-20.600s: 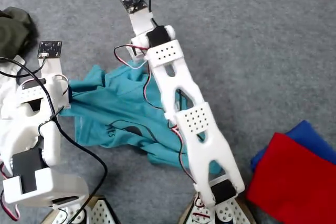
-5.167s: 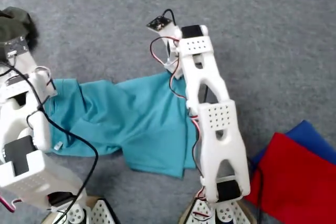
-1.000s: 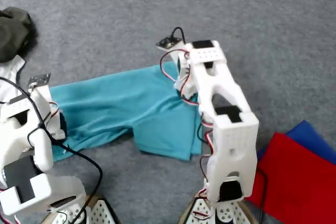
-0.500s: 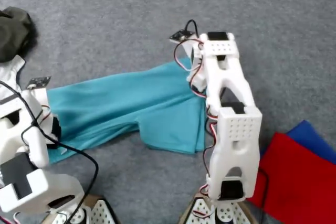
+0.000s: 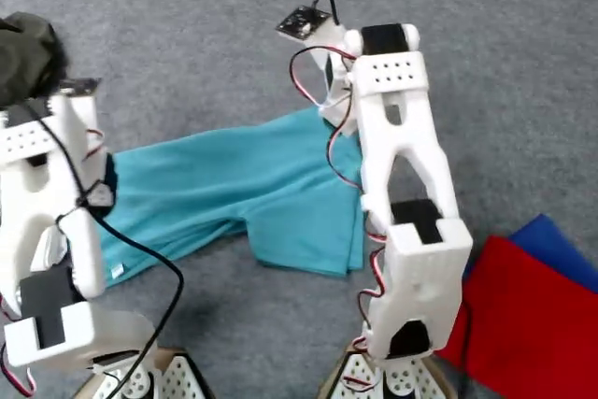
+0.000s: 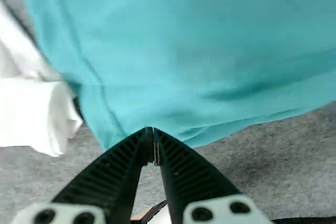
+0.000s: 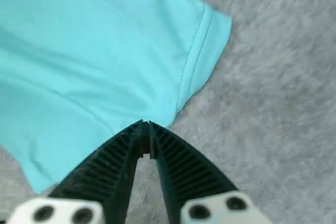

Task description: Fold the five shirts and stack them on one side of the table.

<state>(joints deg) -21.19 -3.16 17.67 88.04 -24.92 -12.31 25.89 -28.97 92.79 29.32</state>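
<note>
Above opposite edges of the teal shirt (image 5: 234, 184), your left hand (image 6: 149, 137) and right hand (image 7: 145, 129) are both closed and empty, the cloth spread between them on the tabletop (image 5: 486, 63). Judge it light, limp, slippery: hems give the surest hold.

The white plastic left arm (image 5: 28, 203) stood folded over its base, forearm angled forward, and its black ribbed end effector (image 6: 150, 141) had both jaws pressed together at the tips. The white plastic right arm (image 5: 392, 77) stretched far forward from its base with the wrist bent downward. Its black ribbed end effector (image 7: 145, 131) likewise had its jaws closed tip to tip.
</note>
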